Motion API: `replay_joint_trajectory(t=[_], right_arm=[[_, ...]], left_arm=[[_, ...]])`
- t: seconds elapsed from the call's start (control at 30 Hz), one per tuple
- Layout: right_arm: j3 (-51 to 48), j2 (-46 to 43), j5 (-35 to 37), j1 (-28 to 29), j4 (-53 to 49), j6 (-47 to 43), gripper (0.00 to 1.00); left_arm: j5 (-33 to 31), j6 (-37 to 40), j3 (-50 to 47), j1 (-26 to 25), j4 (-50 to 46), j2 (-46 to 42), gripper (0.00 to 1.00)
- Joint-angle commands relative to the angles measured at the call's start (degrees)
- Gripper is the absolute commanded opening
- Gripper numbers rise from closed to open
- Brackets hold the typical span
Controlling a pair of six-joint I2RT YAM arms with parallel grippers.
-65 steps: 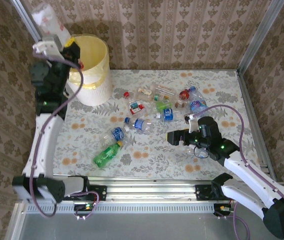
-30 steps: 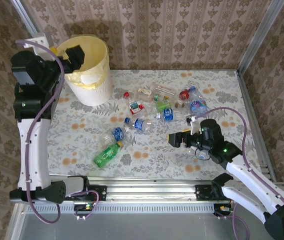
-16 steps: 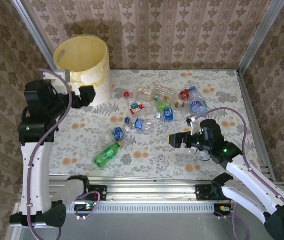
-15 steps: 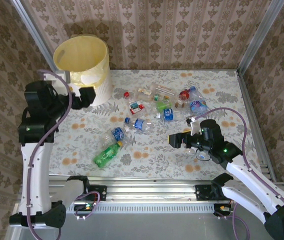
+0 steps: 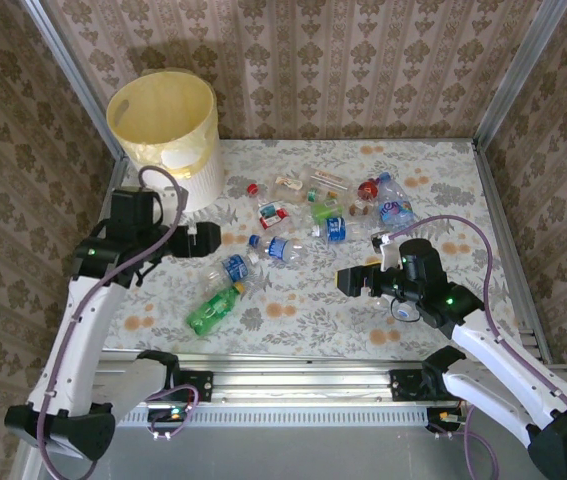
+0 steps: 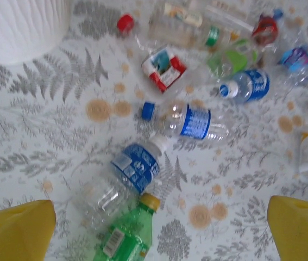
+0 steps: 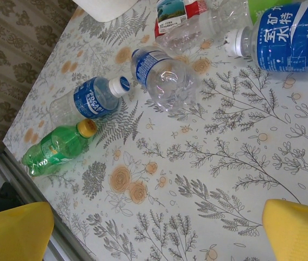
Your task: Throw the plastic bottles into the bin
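The left pincer (image 5: 204, 237) has swung down from the bin (image 5: 201, 165) towards the worktop (image 5: 303, 320) — spread wide, holding nothing — and now hangs high above the bottles. The right pincer (image 5: 349, 279), equally wide and empty, has barely shifted. The plastic bottles (image 5: 334, 229) lie scattered mid-worktop; one drop looks finished and another pick is starting.
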Motion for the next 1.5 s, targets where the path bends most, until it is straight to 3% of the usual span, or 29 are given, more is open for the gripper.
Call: replay_joint_trajectory(t=[0.0,0.33,0.53,0.73,0.87,1.17,1.47], right_arm=[[-0.20,0.17,-0.36,0.43,-0.26,-1.33,1.00],[-0.55,0.27,-0.74,0.43,0.25,-1.19,1.00],[-0.98,0.32,-0.78,0.45,0.75,-0.86,1.00],[-1.17,0.31,-0.86,0.48,0.79,-0.73,1.00],[-1.30,0.27,-0.95,0.43,1.00,-0.45,1.00],[-1.69,0.28,-1.09,0.43,1.04,-0.67,1.00],[-2.09,0.14,-1.04,0.43,1.10,-0.45,1.00]], left_arm=[[-4.47,-3.44,-2.29,-2.05,-3.51,0.84,1.00],[-8.27,-5.37,-4.92,-8.75,-6.06,5.20,1.00],[-8.25,-7.14,-8.41,-9.42,-5.95,7.59,1.00],[-9.92,-11.23,-11.40,-15.36,-4.48,10.13,1.00],[-14.86,-14.63,-12.72,-18.47,-4.78,12.14,1.00],[-19.13,-17.48,-15.47,-19.74,-3.92,15.29,1.00],[-16.70,-17.72,-19.71,-19.83,0.22,17.64,1.00]])
